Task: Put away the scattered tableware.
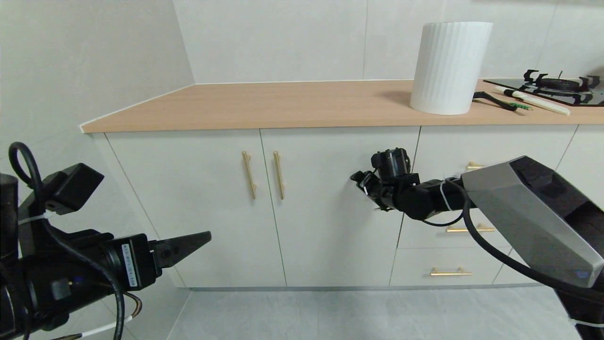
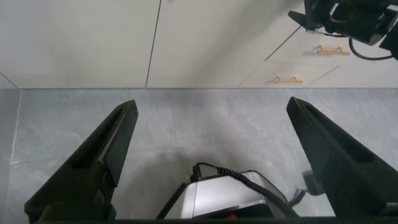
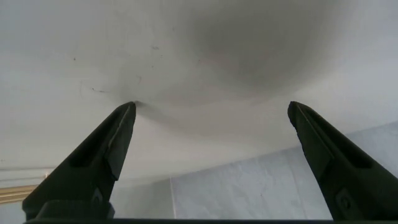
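Right of cyl. holder point(image 1: 450, 68): utensils point(image 1: 538, 103) in plain view

Countertop point(image 1: 283, 104): wood-grain surface, matt. Cabinet doors point(image 1: 330, 212): smooth off-white, low sheen, with brushed gold-tone metal handles point(image 1: 249, 174). White container point(image 1: 449, 68): vertically ribbed wall, matt; hob point(image 1: 592, 98): glossy black, glass-like. Left gripper point(image 2: 211, 124): matt black, plastic-looking fingers; floor point(image 1: 377, 311): smooth grey stone-look tile; wall point(image 1: 283, 38): pale smooth tile with a faint sheen.
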You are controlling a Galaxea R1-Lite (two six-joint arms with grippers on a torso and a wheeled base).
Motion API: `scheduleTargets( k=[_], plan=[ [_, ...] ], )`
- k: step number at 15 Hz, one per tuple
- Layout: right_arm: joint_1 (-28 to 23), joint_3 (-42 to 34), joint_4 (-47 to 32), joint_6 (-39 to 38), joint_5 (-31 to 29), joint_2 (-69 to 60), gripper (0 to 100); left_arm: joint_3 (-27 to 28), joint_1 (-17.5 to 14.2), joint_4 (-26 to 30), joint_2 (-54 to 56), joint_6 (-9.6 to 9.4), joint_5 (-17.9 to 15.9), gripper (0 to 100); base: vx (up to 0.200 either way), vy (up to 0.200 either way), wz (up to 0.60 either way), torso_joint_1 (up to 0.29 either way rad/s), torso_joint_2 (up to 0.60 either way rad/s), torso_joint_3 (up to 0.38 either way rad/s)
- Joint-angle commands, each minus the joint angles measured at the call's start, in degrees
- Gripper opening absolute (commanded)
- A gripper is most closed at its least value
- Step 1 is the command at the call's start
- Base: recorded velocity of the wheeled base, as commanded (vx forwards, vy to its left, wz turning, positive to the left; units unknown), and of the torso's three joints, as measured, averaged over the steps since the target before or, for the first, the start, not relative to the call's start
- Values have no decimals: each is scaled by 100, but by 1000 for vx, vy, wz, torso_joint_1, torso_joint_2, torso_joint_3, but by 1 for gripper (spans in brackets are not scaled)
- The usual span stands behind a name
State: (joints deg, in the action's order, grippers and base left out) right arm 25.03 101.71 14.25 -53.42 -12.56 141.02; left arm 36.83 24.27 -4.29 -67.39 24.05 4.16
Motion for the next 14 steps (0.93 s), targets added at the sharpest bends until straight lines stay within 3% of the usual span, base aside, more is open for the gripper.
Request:
scheduleTargets(
  k=[1,4,7,10,14],
  plan=[
    [-15,77,-28,-2,-28,40,100,0,-1,-2,-20,3,-3,100,0,0,0,0,0,0],
    [46,-371,-107,16,87,-400,100,9,-1,-2,-11,3,-3,100,0,0,0,0,0,0],
    [319,-1584,-63,139,869,-1613,100,9,-1,-2,94,3,6,100,0,0,0,0,0,0],
    [573,-2674,-89,912,895,-2782,100,-106,-10,7,411,-6,24,100,0,0,0,0,0,0],
    [573,-5301,-72,2740,860,-5972,100,-1336,-423,42,2274,-41,59,100,0,0,0,0,0,0]
  ],
)
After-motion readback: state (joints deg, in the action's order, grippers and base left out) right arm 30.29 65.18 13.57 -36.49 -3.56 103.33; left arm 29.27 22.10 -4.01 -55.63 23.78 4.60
